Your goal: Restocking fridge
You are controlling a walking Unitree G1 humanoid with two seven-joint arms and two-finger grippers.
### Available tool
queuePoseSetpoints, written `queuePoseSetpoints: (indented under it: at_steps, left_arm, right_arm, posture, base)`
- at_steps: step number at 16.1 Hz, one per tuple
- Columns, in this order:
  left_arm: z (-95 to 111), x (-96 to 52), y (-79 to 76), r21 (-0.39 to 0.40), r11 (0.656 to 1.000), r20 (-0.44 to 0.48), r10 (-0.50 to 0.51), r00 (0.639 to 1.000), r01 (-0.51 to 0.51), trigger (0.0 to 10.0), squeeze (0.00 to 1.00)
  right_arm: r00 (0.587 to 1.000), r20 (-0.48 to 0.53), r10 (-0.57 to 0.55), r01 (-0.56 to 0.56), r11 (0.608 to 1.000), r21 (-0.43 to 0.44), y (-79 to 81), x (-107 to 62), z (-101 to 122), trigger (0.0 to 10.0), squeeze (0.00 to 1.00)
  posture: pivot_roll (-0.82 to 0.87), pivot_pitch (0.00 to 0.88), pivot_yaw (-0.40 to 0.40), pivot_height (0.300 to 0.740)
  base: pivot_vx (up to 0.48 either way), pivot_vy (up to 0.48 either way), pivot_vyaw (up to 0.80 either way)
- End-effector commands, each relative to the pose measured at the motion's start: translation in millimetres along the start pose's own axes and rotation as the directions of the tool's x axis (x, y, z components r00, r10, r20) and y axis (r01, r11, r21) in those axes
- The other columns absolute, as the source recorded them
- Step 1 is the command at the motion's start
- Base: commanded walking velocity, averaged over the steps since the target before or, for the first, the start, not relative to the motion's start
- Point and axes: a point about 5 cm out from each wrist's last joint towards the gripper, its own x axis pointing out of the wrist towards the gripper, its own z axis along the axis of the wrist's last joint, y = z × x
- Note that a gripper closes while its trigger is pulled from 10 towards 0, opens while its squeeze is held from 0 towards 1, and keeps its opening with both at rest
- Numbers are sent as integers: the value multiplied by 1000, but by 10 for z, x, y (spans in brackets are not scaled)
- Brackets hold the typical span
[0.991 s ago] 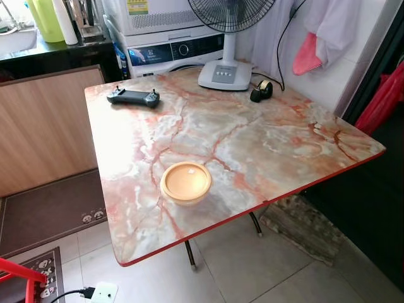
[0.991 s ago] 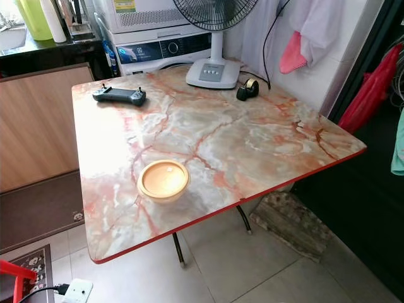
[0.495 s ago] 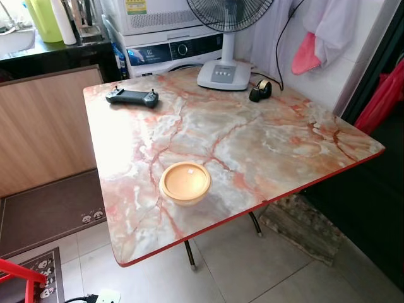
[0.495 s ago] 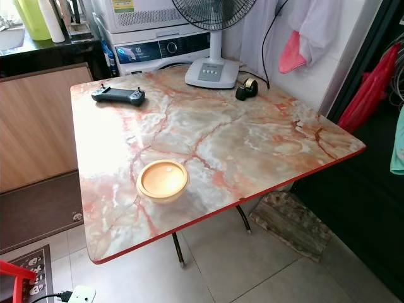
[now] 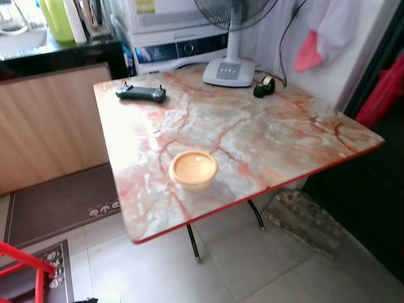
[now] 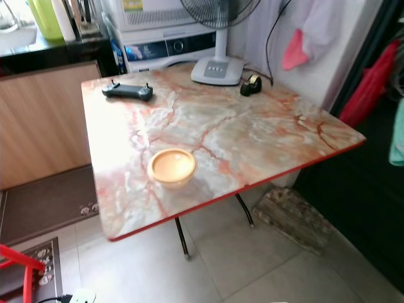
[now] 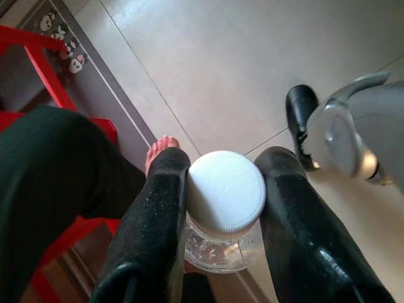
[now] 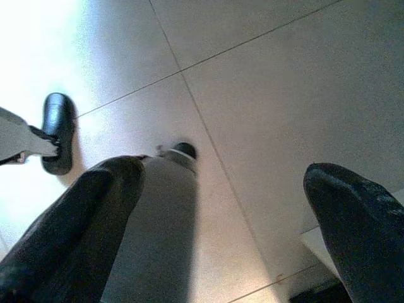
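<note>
My left gripper [image 7: 224, 170] is shut on a clear bottle with a white screw cap [image 7: 226, 192]; the black fingers [image 7: 158, 214] press on the neck from both sides, above the tiled floor. My right gripper [image 8: 224, 173] hangs open over the floor with nothing between its fingers. Ahead stands a marble-patterned table [image 5: 265, 132] with a red edge. A pale orange bowl [image 5: 192, 169] sits near its front edge.
A black controller [image 5: 141, 93], a tape dispenser [image 5: 264, 86] and a fan base [image 5: 228, 71] sit at the table's far side. A washing machine [image 5: 183, 47] stands behind. A person's bare foot [image 7: 158, 151] and a red stool [image 7: 38, 47] are close to my left gripper. A stone slab [image 5: 303, 218] lies under the table.
The whole head view has shifted and blurred: the camera has moved, and the table now looks slightly smaller and farther right. Nothing on the table has moved.
</note>
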Motion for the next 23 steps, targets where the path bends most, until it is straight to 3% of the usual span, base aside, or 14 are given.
queuePoseSetpoints:
  at_steps: [1, 11, 12, 13, 18, 19, 21, 23]
  left_arm:
    - [-4, 2, 2, 2, 1000, -8, -3, 1000, 3, 10000, 0]
    - [-33, -1, 27, -26, 1000, -28, 10, 1000, -10, 10000, 0]
    - [-35, -3, 32, -100, 995, -20, -4, 1000, 2, 10000, 0]
    - [-10, -1, 54, -182, 983, 0, -8, 1000, 8, 10000, 0]
    - [79, 4, 134, -182, 982, 52, 65, 997, -55, 10000, 0]
    - [78, 8, 129, -145, 988, 40, 48, 998, -42, 10000, 0]
    - [51, 9, 99, -227, 974, 22, 16, 1000, -10, 10000, 0]
    - [26, 7, 52, -209, 977, 8, -37, 999, 38, 10000, 0]
  right_arm:
    - [1000, 4, -5, 5, 1000, 13, -5, -2, -5, 10000, 0]
    - [1000, 9, -4, 3, 999, 33, 18, 5, 10, 10000, 0]
    - [1000, -2, 3, -3, 1000, 21, 26, 6, 3, 10000, 0]
    - [1000, -1, 10, -10, 1000, 23, 36, 7, 3, 10000, 0]
    - [1000, -12, 10, -10, 1000, 26, 39, 6, -16, 10000, 0]
    - [1000, -12, 12, -12, 1000, 27, 43, 6, -17, 10000, 0]
    - [1000, -12, 12, -12, 999, 31, 43, 6, -18, 10000, 0]
    - [1000, -15, 12, -11, 1000, 27, 38, 5, -18, 10000, 0]
  posture:
    - [73, 0, 10, 740]
    - [72, 0, 8, 740]
    - [70, 0, 7, 740]
    - [68, 0, 7, 740]
    - [67, 0, 6, 740]
    - [65, 0, 6, 740]
    - [66, 0, 3, 740]
    - [67, 0, 1, 740]
  base:
    - [-296, 0, 0]
    - [-28, 0, 0]
    - [0, 0, 0]
    - [0, 0, -800]
    - [0, 0, -800]
    - [0, 0, -800]
    - [0, 0, -800]
    - [0, 0, -800]
